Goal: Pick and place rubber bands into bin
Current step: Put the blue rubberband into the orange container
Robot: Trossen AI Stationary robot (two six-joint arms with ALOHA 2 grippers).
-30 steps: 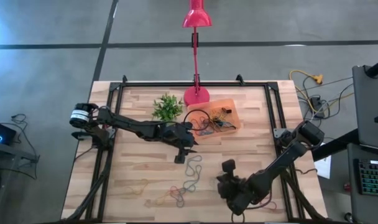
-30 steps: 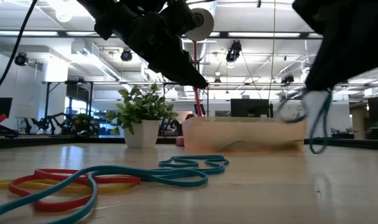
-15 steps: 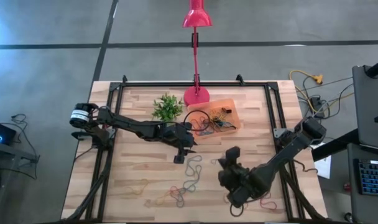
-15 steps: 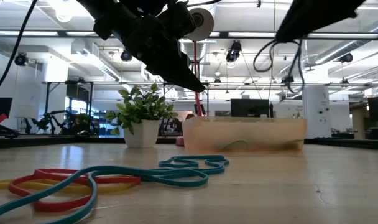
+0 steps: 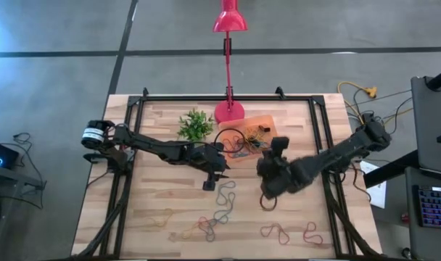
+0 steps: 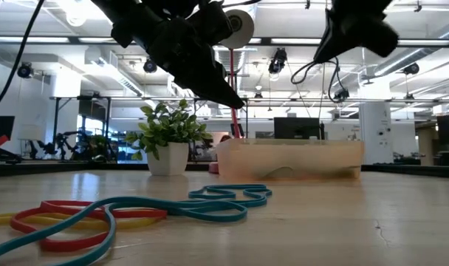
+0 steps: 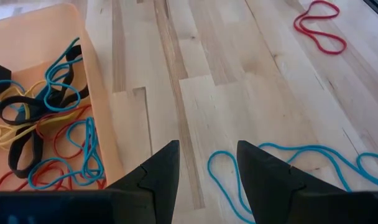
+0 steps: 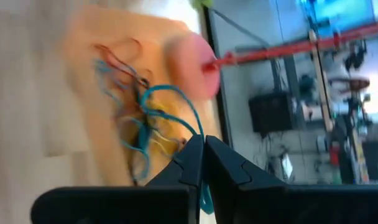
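From above, the bin (image 5: 254,139) sits on the counter (image 5: 155,192) just beside the pink lamp base (image 5: 228,112), with the plant (image 5: 195,125) to its left. The left gripper (image 5: 210,184) hovers near the bin's lower left corner, over a teal band (image 5: 225,194). The right gripper (image 5: 266,190) hangs below the bin with a dark loop (image 5: 268,203) dangling from it. More rubber bands (image 5: 206,226) lie scattered toward the counter's near edge.

At counter height, teal, red and yellow bands (image 6: 99,214) lie in front; the bin (image 6: 287,159) stands behind them beside the plant (image 6: 168,133).

The left wrist view shows its fingers (image 7: 161,174) spread apart, holding nothing, above a teal loop (image 7: 223,180); the bin (image 7: 43,106) holds teal, red, yellow and black bands.

The right wrist view shows its fingers (image 8: 229,165) pressed together, pinching a teal band (image 8: 176,109) over the bin (image 8: 127,93).
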